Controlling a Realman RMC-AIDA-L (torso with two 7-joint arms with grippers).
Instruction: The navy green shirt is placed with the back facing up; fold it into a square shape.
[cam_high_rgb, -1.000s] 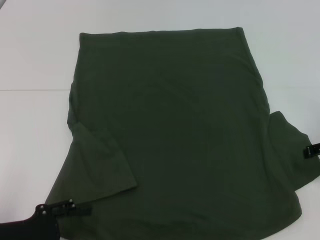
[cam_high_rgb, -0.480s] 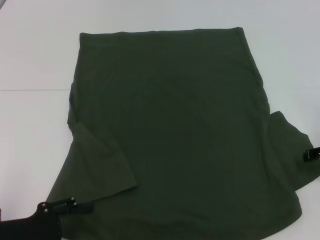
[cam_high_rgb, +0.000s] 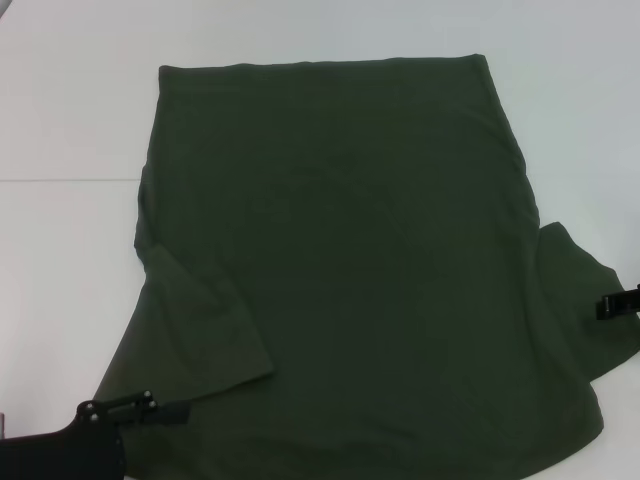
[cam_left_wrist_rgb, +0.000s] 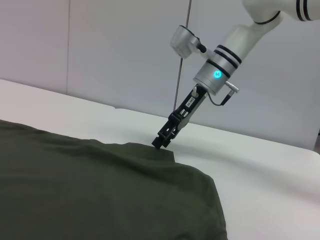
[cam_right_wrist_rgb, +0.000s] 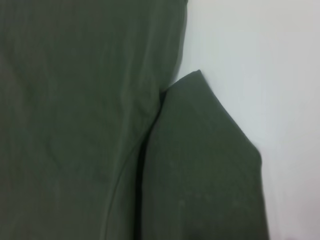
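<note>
The navy green shirt (cam_high_rgb: 340, 270) lies spread on the white table (cam_high_rgb: 70, 250), plain back up. Its left sleeve (cam_high_rgb: 205, 325) is folded inward onto the body. Its right sleeve (cam_high_rgb: 585, 300) sticks out flat on the table. My left gripper (cam_high_rgb: 165, 410) is at the shirt's near left corner, low over the cloth edge. My right gripper (cam_high_rgb: 605, 306) is at the outer edge of the right sleeve. The left wrist view shows the right gripper (cam_left_wrist_rgb: 161, 142) with its tip touching that sleeve's edge (cam_left_wrist_rgb: 167, 152). The right wrist view shows the sleeve (cam_right_wrist_rgb: 200, 165) beside the shirt's body (cam_right_wrist_rgb: 75, 110).
Bare white table surrounds the shirt at the far side (cam_high_rgb: 320, 30) and to the left. A seam in the tabletop (cam_high_rgb: 60, 180) runs along the left. A grey wall (cam_left_wrist_rgb: 100, 50) stands behind the table in the left wrist view.
My right gripper has moved slightly left, further onto the right sleeve's edge. My left gripper has shifted a little to the right along the near left corner. The shirt has not moved.
</note>
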